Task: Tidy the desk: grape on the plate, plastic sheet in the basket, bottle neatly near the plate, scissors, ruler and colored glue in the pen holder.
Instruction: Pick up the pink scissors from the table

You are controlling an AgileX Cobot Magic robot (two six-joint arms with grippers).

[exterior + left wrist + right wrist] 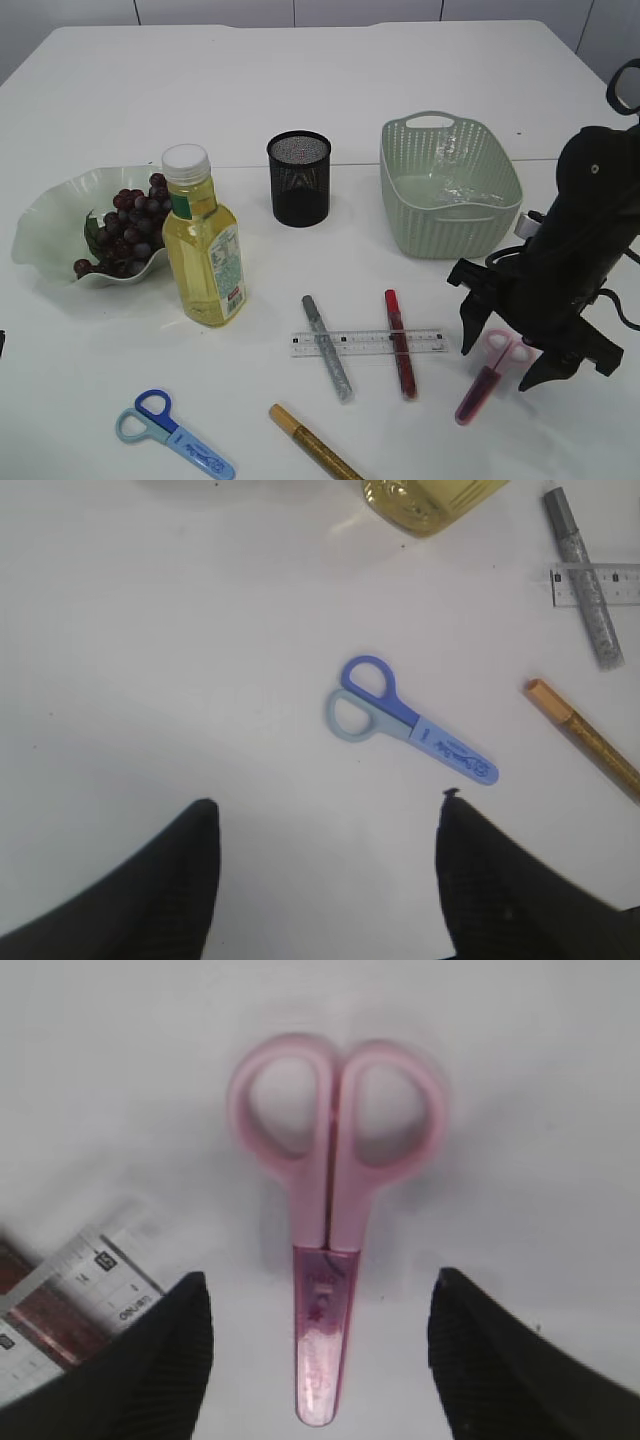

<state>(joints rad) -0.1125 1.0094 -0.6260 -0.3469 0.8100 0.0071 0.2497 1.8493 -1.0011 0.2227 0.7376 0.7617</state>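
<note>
My right gripper (500, 362) (320, 1278) is open and hovers over the pink scissors (325, 1220) (487, 378), its fingers on either side of the capped blade without touching it. My left gripper (327, 802) is open and empty, high above the table. The ruler (368, 343) lies over the silver glue (328, 347) and the red glue (400, 343). A gold glue (312, 442) lies at the front. The grapes (130, 225) sit on the plate (45, 230). The bottle (203, 240) stands beside the plate. The plastic sheet (450, 190) is in the basket (450, 235).
The black mesh pen holder (299, 178) stands upright between the bottle and the basket. The ruler's end (90, 1290) shows at the left of the right wrist view. The bottle's base (430, 500) is at the top of the left wrist view.
</note>
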